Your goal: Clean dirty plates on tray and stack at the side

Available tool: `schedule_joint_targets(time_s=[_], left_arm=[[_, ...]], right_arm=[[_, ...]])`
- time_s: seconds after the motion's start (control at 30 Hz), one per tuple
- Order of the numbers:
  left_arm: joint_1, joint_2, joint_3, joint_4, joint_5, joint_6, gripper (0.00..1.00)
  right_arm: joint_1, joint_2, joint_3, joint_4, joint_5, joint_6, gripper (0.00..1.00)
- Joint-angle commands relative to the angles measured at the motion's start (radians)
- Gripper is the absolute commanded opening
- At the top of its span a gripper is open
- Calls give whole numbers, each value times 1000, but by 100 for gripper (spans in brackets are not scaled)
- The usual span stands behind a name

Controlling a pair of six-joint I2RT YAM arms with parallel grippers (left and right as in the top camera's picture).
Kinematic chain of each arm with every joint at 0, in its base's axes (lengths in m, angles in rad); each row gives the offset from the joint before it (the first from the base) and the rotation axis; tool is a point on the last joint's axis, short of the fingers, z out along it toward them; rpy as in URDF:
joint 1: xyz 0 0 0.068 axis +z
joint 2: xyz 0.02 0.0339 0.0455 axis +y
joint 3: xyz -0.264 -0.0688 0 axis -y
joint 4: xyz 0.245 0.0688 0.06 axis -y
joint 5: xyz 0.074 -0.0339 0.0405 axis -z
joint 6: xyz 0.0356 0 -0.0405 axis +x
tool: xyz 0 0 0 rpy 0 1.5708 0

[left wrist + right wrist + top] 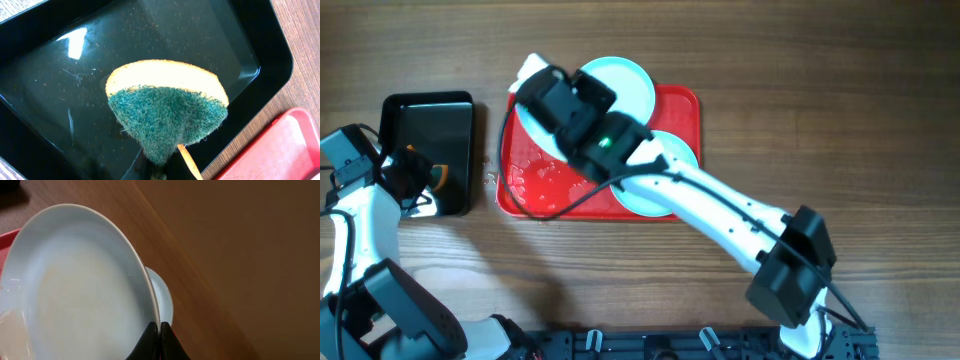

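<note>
The right claw (160, 332) is clenched on the rim of one dirty plate (80, 295) and holds it tilted over the upper left part of the red tray (535, 185). In the overhead view the right arm (720, 205) covers this plate except for a pale blue crescent at its lower left. In the right wrist view the frame cuts off the plate's left and lower portions, and there is a beige smear on its pale face. A second plate (620, 85) lies at the tray's upper edge, partly under the arm. A third plate (678, 148) lies at the tray's right side, its left portion hidden by the arm. The left claw (157, 172) is clamped on a green-and-yellow sponge (165, 112) above the black tray (45, 100), at the left of the tabletop (820, 90). The sponge hides nearly all of this claw.
</note>
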Motion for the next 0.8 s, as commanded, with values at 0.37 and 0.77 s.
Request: schedule_joint_targets(time_s=[0.37, 0.77], left_arm=[[2, -24, 10, 0, -9, -30, 4], [2, -24, 10, -1, -9, -30, 4]], right_arm=[[101, 6, 2, 130, 285, -276, 4], [110, 6, 2, 113, 284, -125, 4]])
